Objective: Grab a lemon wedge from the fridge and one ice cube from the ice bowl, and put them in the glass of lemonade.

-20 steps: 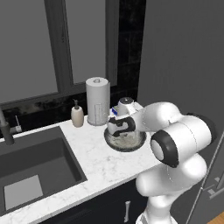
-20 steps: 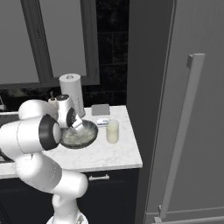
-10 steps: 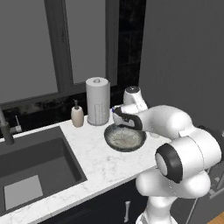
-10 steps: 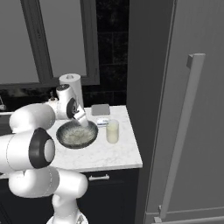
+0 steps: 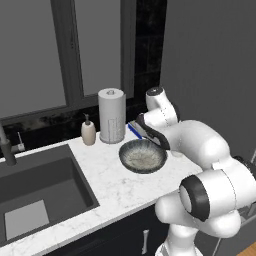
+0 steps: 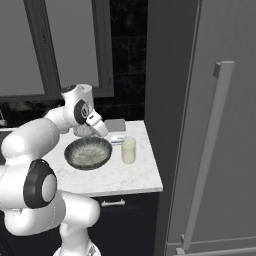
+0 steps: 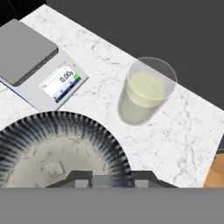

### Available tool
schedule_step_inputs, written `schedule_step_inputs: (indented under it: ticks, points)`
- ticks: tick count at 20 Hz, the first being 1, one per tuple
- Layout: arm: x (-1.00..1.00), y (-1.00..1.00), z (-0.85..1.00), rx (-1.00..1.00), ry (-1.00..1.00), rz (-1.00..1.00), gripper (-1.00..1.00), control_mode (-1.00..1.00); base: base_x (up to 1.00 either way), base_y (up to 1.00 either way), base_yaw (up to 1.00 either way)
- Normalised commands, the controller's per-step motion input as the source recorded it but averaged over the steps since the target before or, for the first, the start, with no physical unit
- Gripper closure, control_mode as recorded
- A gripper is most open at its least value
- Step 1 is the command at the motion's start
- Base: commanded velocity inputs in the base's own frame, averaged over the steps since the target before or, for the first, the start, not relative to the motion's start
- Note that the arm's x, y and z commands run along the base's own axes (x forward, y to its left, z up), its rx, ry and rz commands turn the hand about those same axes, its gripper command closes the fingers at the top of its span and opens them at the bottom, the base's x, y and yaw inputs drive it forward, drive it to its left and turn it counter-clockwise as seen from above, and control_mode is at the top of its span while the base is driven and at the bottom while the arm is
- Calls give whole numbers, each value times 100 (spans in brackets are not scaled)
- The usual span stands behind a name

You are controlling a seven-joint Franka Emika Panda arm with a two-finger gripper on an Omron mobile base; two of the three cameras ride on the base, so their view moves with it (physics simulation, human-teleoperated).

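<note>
1. The ice bowl [image 7: 61,144] fills the lower left of the hand view; the glass of lemonade [image 7: 146,92] stands upper right of it on the marble bench [image 7: 192,131].
2. The kitchen scale [image 7: 37,63] sits upper left.
3. Whether the claw [image 6: 102,131] holds anything, I cannot tell.
4. The fridge [image 6: 210,125] is closed at the right.

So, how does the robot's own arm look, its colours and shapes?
The arm is made of thick, rounded, glossy white segments, joined by dark grey to black rings at the joints, with round dark caps on the sides of the joints. The wrist part is white with a dark band. No loose cables are visible.
</note>
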Motion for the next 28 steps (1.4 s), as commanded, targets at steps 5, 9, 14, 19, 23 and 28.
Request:
schedule_step_inputs:
  ticks: [5, 9, 14, 19, 23, 28]
  points:
    - [-17, -74, 17, -14, 7, 0, 100, -100, 0, 0, 0]
    - [4, -78, 4, -12, 9, 0, 100, -100, 0, 0, 0]
    - [36, -47, 0, -10, 16, 0, 100, -100, 0, 0, 0]
    - [54, -12, 0, -11, 17, 0, 100, -100, 0, 0, 0]
    - [50, -10, -16, -11, 10, 0, 100, -100, 0, 0, 0]
    - [24, -15, -52, -11, 1, 0, 100, -100, 0, 0, 0]
